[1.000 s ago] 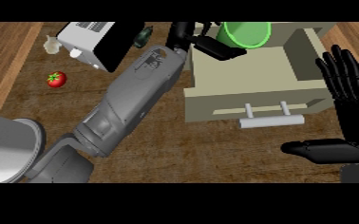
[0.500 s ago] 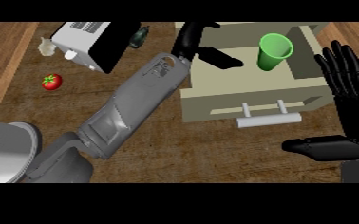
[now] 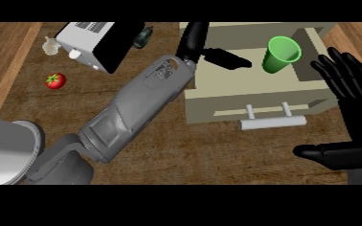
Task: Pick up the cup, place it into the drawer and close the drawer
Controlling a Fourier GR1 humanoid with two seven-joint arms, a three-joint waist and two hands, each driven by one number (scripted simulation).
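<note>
Green cup [image 3: 281, 54] upright in open drawer [image 3: 240, 84], left robot hand [image 3: 212, 52] spread, touching nothing

Right of the left hand [image 3: 212, 52] fingers, bare drawer [image 3: 240, 103] floor lies open up to the cup [image 3: 281, 53].

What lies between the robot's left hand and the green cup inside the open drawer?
Nothing: in the head view, only bare drawer floor separates the left hand from the green cup, which stands apart from it.
</note>
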